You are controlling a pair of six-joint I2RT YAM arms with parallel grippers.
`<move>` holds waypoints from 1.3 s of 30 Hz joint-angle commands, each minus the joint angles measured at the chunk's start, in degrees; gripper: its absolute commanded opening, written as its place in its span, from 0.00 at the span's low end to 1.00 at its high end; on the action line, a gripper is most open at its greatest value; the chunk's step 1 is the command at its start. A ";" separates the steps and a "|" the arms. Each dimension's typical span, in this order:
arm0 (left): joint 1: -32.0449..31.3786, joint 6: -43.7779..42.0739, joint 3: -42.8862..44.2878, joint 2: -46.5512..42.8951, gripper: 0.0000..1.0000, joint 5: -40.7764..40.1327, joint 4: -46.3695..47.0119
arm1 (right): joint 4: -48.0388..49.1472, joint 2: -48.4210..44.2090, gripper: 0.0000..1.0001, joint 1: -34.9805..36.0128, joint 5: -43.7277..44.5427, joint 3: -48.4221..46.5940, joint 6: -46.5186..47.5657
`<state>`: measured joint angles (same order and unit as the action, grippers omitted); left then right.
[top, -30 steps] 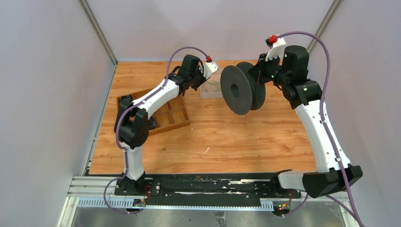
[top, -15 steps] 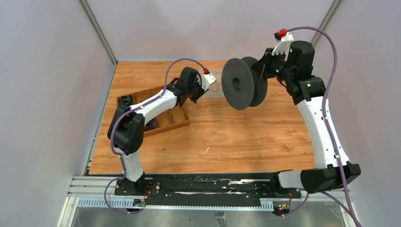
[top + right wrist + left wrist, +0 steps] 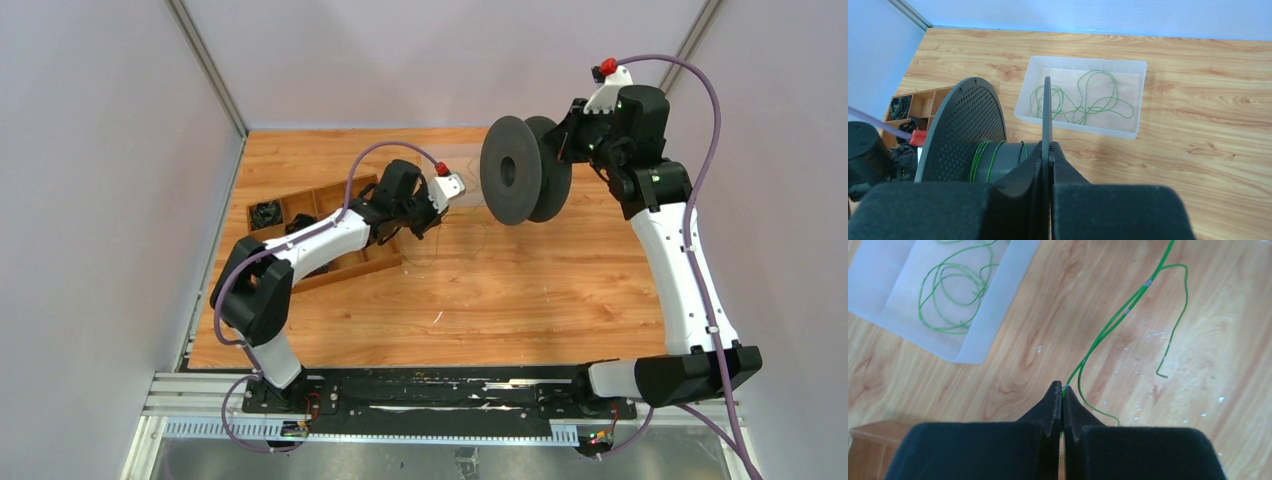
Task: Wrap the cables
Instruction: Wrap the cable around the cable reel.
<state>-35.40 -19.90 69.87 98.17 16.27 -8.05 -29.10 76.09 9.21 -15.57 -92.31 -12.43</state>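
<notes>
Left hand (image 3: 1062, 389): fingers together, clamped on one of the cables (image 3: 1108, 330) running out over the surface (image 3: 1208, 305). Right hand (image 3: 1049, 149): clamped on the spool (image 3: 960, 132) flange. More cables lie in the tray (image 3: 1142, 100). Since the earlier frame, the left hand has withdrawn nearer and the spool has shifted farther.

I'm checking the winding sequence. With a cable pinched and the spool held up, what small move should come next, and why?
Probably swing the left gripper, jaws shut on the green cable, around the spool for another turn: the cable hangs slack, few turns sit on the hub, and the right gripper holds the flange.
</notes>
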 commanded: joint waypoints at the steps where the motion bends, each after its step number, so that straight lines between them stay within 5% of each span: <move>1: -2.14 0.32 -1.63 -2.91 0.00 4.21 1.95 | 1.77 -0.35 0.01 -1.52 2.29 -2.32 -1.51; 20: -11.01 -5.33 -8.55 -10.54 0.00 9.61 0.55 | 3.45 -0.65 0.01 -1.92 8.16 0.03 1.81; 39: -23.62 -13.57 4.09 -7.61 0.00 9.65 -17.31 | 5.93 -0.13 0.01 -1.75 11.45 3.19 2.89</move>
<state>-55.42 -30.61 70.74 88.84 24.71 -17.04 -29.98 76.25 8.27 -8.78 -89.60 -10.90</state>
